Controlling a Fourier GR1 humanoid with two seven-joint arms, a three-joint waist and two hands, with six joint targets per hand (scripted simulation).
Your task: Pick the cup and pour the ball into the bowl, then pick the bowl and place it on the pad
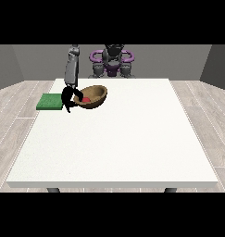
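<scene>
While the bowl [91, 96] tilts with the red ball [86, 99] inside | robot hand [68, 98] at view's left pinches its near-left rim | green pad [50, 102] lies just left on the counter [118, 148] | other hand unseen.

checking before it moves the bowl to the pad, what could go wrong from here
1. The bowl is tilted in the hand at the view's left, which grips its rim; more tilt could let the red ball roll out.
2. The hand grips only one edge, so the bowl might slip or swing on the way.
3. The green pad lies at the table's left edge; a placement too far left could overhang it.
</scene>
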